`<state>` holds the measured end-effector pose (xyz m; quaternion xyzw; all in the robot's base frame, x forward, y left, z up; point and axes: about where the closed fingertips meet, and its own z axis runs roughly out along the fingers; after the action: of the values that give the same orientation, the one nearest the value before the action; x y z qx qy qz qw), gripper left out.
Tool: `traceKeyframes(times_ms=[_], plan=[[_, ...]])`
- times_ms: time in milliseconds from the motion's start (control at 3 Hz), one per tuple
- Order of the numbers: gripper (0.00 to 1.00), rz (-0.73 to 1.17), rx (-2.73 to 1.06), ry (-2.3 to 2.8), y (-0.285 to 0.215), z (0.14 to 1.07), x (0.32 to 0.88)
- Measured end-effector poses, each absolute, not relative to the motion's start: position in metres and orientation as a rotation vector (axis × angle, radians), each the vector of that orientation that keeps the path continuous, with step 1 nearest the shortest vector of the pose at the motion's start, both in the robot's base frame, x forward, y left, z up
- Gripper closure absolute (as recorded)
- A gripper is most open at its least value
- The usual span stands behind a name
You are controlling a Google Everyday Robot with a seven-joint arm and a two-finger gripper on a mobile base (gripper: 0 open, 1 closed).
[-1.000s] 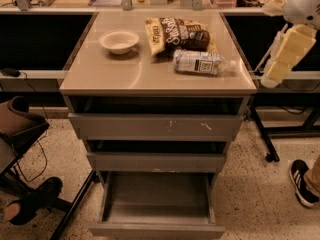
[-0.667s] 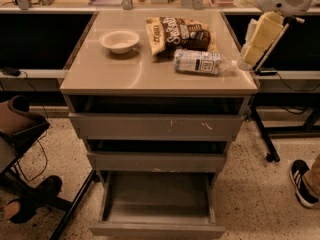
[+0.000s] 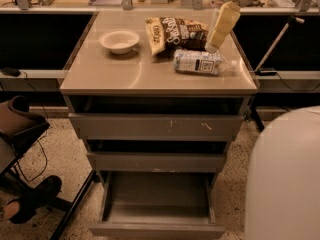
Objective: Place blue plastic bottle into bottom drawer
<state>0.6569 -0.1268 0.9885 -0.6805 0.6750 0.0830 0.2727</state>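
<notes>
The blue plastic bottle (image 3: 199,62) lies on its side on the tabletop (image 3: 125,74), close under the hand (image 3: 213,45); its fingers are spread.

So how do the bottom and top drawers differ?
The bottom drawer is pulled far out, grey inside showing; the top drawer is barely out. The top drawer's front is scratched, the bottom drawer's plain. Both are grey. The end effector hovers by the blue plastic bottle.
</notes>
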Motion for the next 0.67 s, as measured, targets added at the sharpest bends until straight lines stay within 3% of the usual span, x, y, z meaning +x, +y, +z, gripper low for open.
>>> traceKeyframes(times_ms=[667], plan=[[0.0,0.19,-1.78,1.784,-0.122,0.9942,0.6774]])
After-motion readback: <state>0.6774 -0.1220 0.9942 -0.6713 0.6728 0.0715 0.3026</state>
